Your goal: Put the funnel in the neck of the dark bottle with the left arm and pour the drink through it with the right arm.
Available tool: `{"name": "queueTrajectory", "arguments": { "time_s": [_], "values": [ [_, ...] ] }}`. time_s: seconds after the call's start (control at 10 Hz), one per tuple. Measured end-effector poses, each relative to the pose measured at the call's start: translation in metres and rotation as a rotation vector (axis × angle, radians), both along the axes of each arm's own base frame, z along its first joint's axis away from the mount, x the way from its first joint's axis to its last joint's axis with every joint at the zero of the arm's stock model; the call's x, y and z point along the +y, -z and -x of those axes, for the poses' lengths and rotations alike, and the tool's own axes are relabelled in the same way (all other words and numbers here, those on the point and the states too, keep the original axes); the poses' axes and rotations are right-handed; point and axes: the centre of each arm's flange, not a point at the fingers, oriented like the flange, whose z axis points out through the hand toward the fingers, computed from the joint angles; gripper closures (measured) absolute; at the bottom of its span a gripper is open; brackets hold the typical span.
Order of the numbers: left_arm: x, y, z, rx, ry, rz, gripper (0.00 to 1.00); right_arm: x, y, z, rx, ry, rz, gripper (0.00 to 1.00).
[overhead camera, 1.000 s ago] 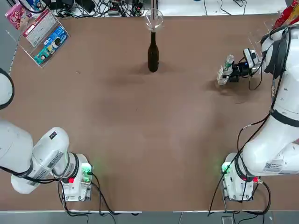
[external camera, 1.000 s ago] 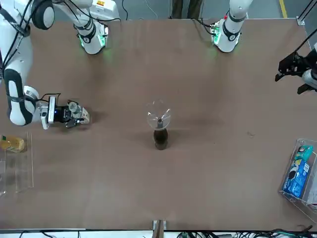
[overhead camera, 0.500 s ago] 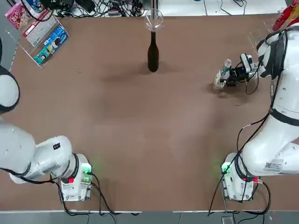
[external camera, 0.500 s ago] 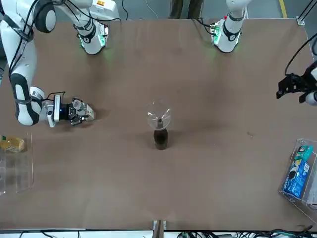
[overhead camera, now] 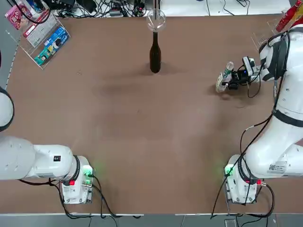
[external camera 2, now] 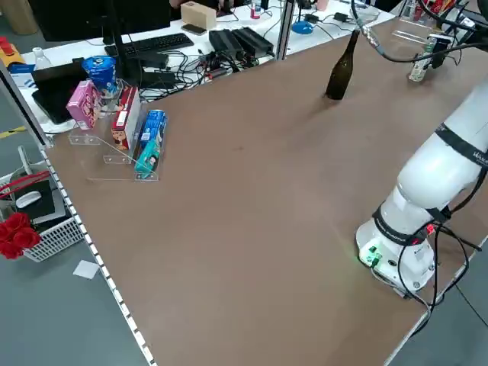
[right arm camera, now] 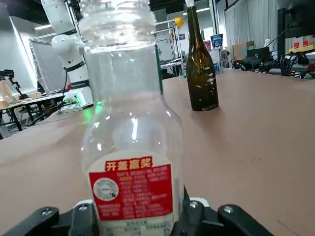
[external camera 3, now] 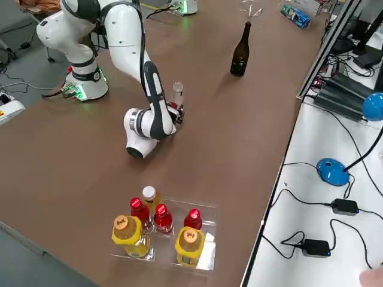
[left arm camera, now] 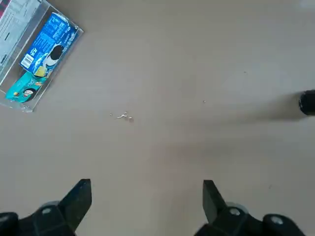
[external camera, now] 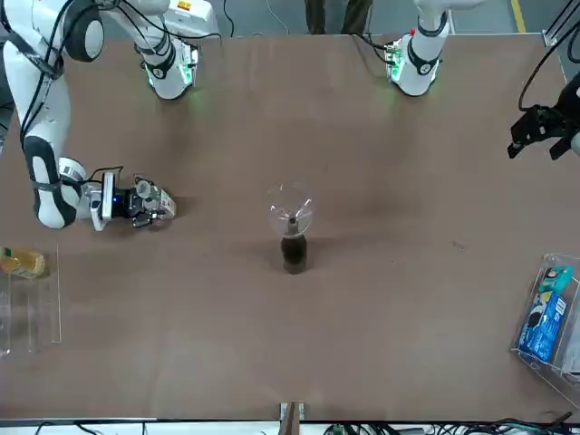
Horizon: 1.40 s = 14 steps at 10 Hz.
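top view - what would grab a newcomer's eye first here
The dark bottle standing alone near the table's far edge, with the clear funnel in its neck. Then the right gripper low at the table's right side, around the small clear drink standing upright there.

A brown worktop (overhead camera: pixel 142 142) is carrying the dark bottle (overhead camera: pixel 155 56), which is standing upright near its far edge with the funnel (overhead camera: pixel 155 20) sitting in its neck. The drink (overhead camera: pixel 223 78) is standing towards the robot's right. Clear racks are sitting at the far corners: one (overhead camera: pixel 45 38) holding boxed goods, one (external camera 3: pixel 161 236) holding red and yellow bottles. Both arm bases (overhead camera: pixel 75 182) are resting at the near edge
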Motion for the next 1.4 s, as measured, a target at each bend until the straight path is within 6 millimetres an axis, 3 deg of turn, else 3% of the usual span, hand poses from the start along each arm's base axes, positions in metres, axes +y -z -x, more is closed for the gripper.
{"name": "queueTrajectory", "arguments": {
  "time_s": [0.5,0.7,1.0,1.1,1.4],
  "values": [
    [-0.005,-0.001,-0.034,0.053,0.007,-0.001,0.00,0.002,0.002,0.000,0.000,-0.002,-0.001,0.37],
    [-0.006,-0.003,-0.034,0.050,0.010,-0.001,0.00,0.003,0.002,0.000,-0.001,-0.002,-0.002,0.23],
    [-0.004,-0.002,-0.035,0.049,-0.001,0.000,0.01,0.003,0.001,-0.002,-0.004,0.004,-0.002,0.14],
    [-0.005,-0.003,-0.035,0.048,-0.025,0.001,0.01,0.001,0.000,-0.003,-0.007,0.007,0.000,0.01],
    [0.000,-0.003,-0.036,0.045,-0.063,0.004,0.01,-0.012,-0.003,-0.005,-0.009,0.024,0.021,0.00]
  ]
}}
